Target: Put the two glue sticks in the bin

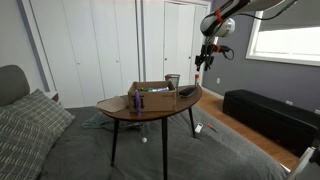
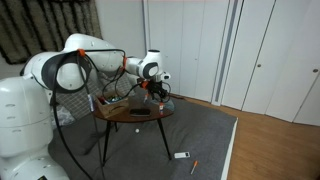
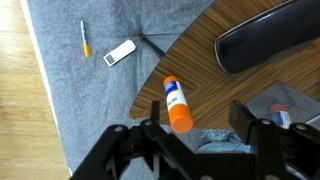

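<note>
A glue stick [image 3: 175, 100] with a white and blue label and an orange cap shows in the wrist view at the rim of the round wooden table [image 3: 215, 90]. My gripper [image 3: 197, 125] is open, with its fingers wide apart on either side of the stick and not touching it. In both exterior views the gripper [image 1: 204, 60] [image 2: 157, 88] hangs above the table's end. The small dark mesh bin [image 1: 173, 81] stands on the table beside the cardboard box. I can make out a second glue stick.
A brown cardboard box [image 1: 150, 97] sits mid-table. A black oblong case [image 3: 265, 40] lies next to it. An orange pen [image 3: 84, 38] and a white object [image 3: 120, 52] lie on the grey carpet below.
</note>
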Available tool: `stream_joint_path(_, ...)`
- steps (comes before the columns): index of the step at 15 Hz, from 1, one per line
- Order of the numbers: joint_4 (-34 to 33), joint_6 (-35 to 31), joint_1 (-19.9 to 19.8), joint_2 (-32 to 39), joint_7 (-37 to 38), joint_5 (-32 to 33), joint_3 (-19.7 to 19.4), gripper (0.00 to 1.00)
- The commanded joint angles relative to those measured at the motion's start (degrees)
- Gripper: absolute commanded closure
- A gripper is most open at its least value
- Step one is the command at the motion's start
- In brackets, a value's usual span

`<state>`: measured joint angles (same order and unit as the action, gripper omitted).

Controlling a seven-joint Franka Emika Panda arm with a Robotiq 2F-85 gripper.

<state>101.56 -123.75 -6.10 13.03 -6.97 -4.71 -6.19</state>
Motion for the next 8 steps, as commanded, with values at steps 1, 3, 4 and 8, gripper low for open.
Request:
stream_joint_path(1, 2.5, -1.1, -0.5, -1.2, 2.2, 1.4, -0.3, 0.26)
stream_joint_path(3, 2.2, -1.4, -0.8, -0.6, 2.0, 0.6, -0.2, 0.25)
stream_joint_path(4, 2.1, -1.6, -0.8, -0.3, 2.1, 0.4, -0.1, 0.24)
stream_joint_path(8, 1.7, -2.8, -0.9, 1.1, 2.1, 0.3, 0.0, 0.26)
